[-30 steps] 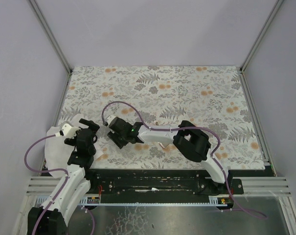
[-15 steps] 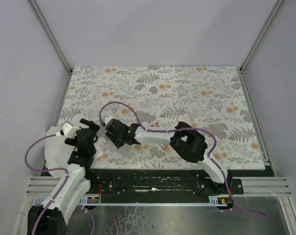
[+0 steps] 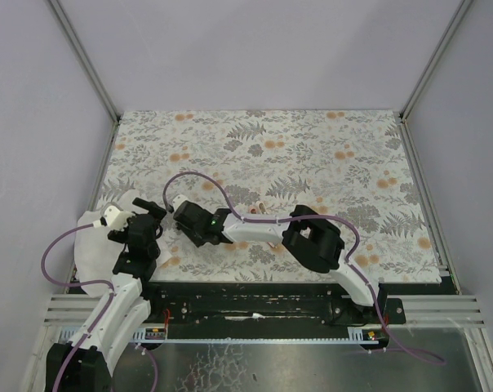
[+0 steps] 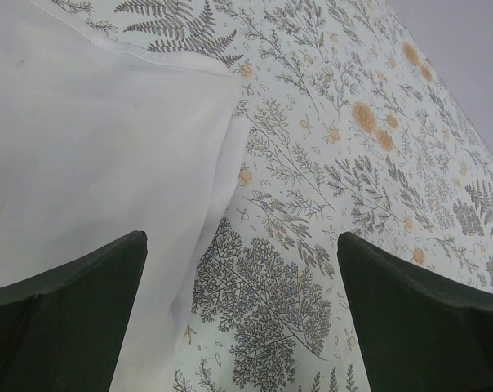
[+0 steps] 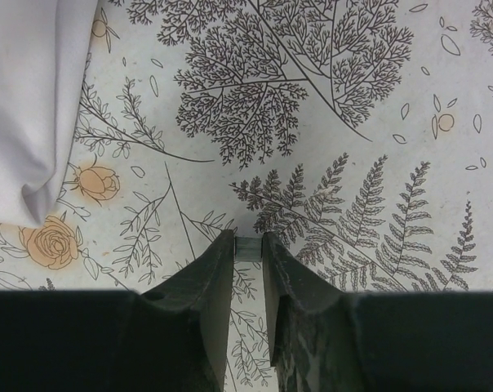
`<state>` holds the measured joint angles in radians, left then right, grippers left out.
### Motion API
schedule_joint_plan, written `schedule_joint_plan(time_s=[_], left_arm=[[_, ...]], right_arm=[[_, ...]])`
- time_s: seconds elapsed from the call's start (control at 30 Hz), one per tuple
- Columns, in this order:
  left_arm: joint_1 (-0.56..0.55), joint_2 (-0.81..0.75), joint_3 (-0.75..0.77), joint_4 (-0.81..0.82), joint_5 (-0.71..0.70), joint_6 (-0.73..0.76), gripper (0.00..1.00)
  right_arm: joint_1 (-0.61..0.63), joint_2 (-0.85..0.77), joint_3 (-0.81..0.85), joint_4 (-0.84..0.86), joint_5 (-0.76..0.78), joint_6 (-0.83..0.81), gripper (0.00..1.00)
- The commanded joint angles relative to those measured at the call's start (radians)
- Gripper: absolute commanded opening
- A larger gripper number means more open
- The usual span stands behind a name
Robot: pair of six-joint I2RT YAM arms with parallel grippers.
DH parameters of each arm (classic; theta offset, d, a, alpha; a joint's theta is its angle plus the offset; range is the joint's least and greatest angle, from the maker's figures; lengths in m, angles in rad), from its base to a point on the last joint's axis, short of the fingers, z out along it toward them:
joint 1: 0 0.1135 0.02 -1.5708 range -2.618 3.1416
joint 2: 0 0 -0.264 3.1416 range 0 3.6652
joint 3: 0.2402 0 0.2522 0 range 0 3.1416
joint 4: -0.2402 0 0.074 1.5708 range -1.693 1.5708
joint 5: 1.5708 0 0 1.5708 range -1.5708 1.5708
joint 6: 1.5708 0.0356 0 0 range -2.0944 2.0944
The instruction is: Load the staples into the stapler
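My right gripper (image 5: 248, 245) is shut on a short grey strip of staples (image 5: 248, 248), pinched between its fingertips just above the floral mat. In the top view the right gripper (image 3: 179, 216) reaches far left, close to my left gripper (image 3: 153, 214). My left gripper (image 4: 241, 241) is open and empty, and hangs over the edge of a white sheet (image 4: 91, 147). The red staple box and the stapler are not in view.
The white sheet (image 3: 95, 241) lies crumpled at the mat's near left corner and shows at the upper left of the right wrist view (image 5: 26, 98). A small pale pink bit (image 3: 263, 207) peeks out behind the right arm. The floral mat (image 3: 312, 155) stretches away behind.
My right gripper has closed on the staple strip. The left arm has not moved.
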<state>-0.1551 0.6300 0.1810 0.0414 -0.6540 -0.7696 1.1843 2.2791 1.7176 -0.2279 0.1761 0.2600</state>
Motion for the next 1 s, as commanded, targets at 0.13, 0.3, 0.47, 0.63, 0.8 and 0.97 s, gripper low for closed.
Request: schedule_joint_plan(time_s=[0.13,0.3,0.47,0.63,0.8,0.97], left_arm=[[0.008,0.001,0.025,0.021,-0.013,0.005,1.00],[0.008,0.004,0.015,0.056,0.043,0.042,1.00],[0.008,0.009,-0.008,0.154,0.189,0.115,1.00],[0.007,0.067,-0.032,0.303,0.437,0.197,0.95],[-0.017,0.196,-0.027,0.463,0.678,0.227,0.90],[-0.094,0.286,-0.005,0.543,0.750,0.268,0.89]], right_arm=[[0.022,-0.017,-0.008,0.026,0.055,-0.012,0.20],[0.018,-0.151,-0.097,0.085,0.054,-0.044,0.19],[-0.025,-0.379,-0.282,0.141,0.020,-0.089,0.18],[-0.125,-0.627,-0.558,0.178,-0.022,-0.134,0.19],[-0.293,-0.817,-0.781,0.201,-0.096,-0.152,0.19],[-0.421,-0.862,-0.884,0.220,-0.195,-0.180,0.19]])
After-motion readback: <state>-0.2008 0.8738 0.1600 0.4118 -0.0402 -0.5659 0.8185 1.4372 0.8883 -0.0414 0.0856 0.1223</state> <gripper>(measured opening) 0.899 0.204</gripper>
